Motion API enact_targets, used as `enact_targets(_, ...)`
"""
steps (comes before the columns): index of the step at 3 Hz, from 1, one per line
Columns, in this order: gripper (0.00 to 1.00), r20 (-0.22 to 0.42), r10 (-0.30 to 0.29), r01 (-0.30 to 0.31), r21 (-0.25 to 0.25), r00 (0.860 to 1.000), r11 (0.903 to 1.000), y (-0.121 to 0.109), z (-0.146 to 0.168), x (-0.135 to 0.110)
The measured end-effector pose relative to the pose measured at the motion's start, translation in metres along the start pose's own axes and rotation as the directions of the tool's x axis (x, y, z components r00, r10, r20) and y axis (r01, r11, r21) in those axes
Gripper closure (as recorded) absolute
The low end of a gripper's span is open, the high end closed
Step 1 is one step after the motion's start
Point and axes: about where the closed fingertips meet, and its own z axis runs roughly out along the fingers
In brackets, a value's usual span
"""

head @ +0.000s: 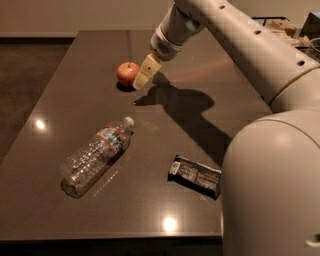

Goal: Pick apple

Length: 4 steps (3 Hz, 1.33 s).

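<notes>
1. Nearest, filling the lower right, is the robot's pale rounded arm housing point(270, 190). It hides the near right corner of the table.
2. The dark, glossy table point(150, 220) runs from the near edge away to the back. Two bright spots of reflected light sit on it, one near the front edge point(170, 223) and one by the left edge point(40, 124).
3. On the near left part of the table a clear plastic bottle point(97, 156) lies on its side. Its white cap points toward the far right and its base toward the near left.
4. To the right of the bottle, well apart from it, lies a dark flat wrapped bar point(196, 175), close to the arm housing.
5. Farther back, the arm's shadow point(185, 107) spreads over the middle of the table.
6. The arm reaches in from the upper right and slants down to the left. The gripper point(141, 79) – cream-yellow at its end – hangs low over the far part of the table, just to the right of the apple. It is open; whether it touches the fruit cannot be told.
7. The apple point(128, 73) – small, round and red-orange – sits on the far part of the table, left of centre, well apart from the bottle and the bar.
8. Beyond the table are a dark floor point(25, 70) on the left and a pale wall point(75, 15) at the back.
</notes>
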Motion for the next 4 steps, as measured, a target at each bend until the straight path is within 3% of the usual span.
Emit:
enact_targets(3, 0.00, -0.002, 0.016, -0.016, -0.057, 1.000, 0.9982, 0.000, 0.041, -0.029)
enact_targets(4, 0.18, 0.010, 0.019, -0.018, -0.092, 1.000, 0.9956, 0.005, 0.047, -0.036)
